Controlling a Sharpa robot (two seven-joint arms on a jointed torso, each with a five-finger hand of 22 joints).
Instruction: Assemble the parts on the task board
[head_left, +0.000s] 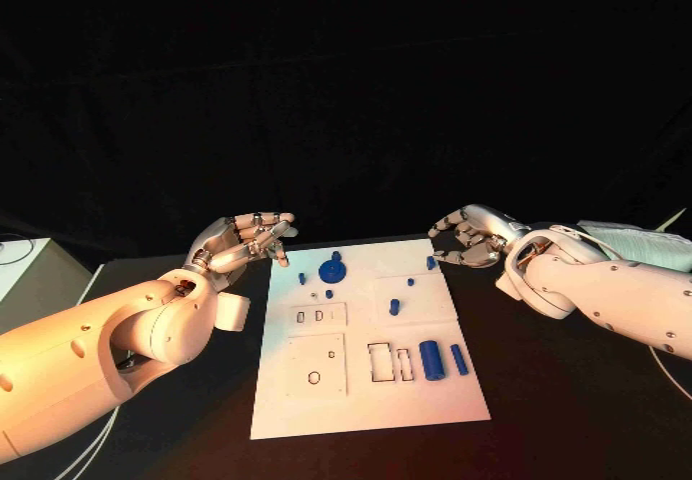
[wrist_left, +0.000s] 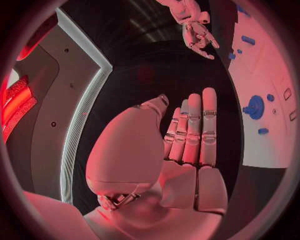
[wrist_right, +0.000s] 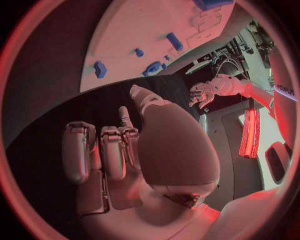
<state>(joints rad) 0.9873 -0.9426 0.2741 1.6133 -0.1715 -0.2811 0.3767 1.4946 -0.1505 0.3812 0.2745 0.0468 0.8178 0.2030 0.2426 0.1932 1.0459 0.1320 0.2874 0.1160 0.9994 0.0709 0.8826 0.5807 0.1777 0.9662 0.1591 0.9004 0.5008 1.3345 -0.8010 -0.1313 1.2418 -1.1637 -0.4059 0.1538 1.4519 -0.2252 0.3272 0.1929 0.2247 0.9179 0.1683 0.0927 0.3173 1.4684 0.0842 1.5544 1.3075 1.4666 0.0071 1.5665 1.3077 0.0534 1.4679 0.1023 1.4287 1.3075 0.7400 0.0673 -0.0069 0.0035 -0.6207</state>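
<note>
The white task board lies in the middle of the black table. A blue round disc with a knob and several small blue pegs sit on its far half. Two blue cylinders lie side by side at its near right, beside rectangular slots. My left hand hovers over the board's far left corner, fingers stretched out, holding nothing. My right hand hovers by the far right corner, fingers loosely bent and apart, also holding nothing. The disc lies beside the left hand's fingers.
A pale box stands at the table's left edge, with a cable near it. A white cloth-like thing lies behind my right forearm. Black table surface runs along both sides of the board.
</note>
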